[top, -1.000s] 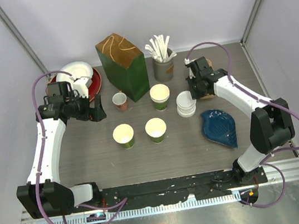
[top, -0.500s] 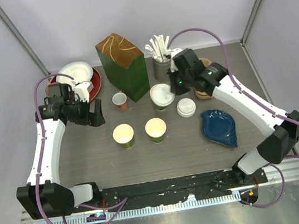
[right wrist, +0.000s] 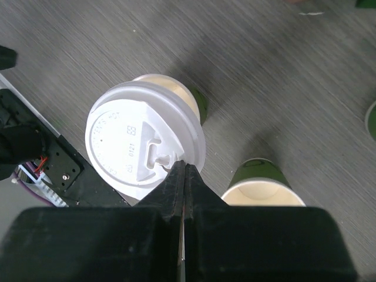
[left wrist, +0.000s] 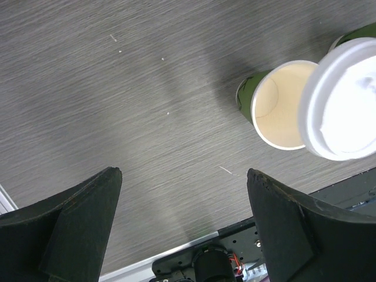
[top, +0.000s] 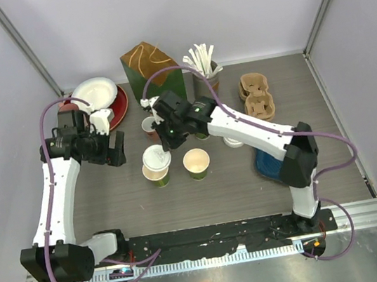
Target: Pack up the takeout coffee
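Table [top: 113, 209], grey wood-grain, front row: two small green paper cups with cream insides, both upright.

The left-hand green cup [top: 156, 178] stands under a round white plastic lid [right wrist: 135, 147]. My right fingers [right wrist: 183, 179] are pressed together on that lid's edge, beside its sip tab. They hold it over the cup's mouth, off-centre, so a crescent of the cream inside shows past the lid. I cannot tell whether lid and rim touch.

The right-hand green cup [top: 197, 163] stands just beside it, open-topped.

My left fingers [top: 116, 150] hang to the left of the half-covered cup, spread wide apart with nothing between them. The left wrist view shows bare table in the gap, with cup and lid off to the right.

Middle of table:
- A small red-and-white cup [top: 149, 127] stands next to my right wrist.
- A stack of white plastic lids [top: 233, 141] shows partly under my right arm.
- A dark blue leaf-shaped dish [top: 265, 163] is mostly hidden by that arm's elbow.

Back row, left to right:
- A red plate [top: 119, 106] carries a white bowl [top: 96, 92].
- A tall green paper bag [top: 144, 57] has a brown top and string handles.
- A grey cup of white stirrers [top: 205, 82] stands upright.
- A brown cardboard cup carrier [top: 256, 95] lies at the far right.
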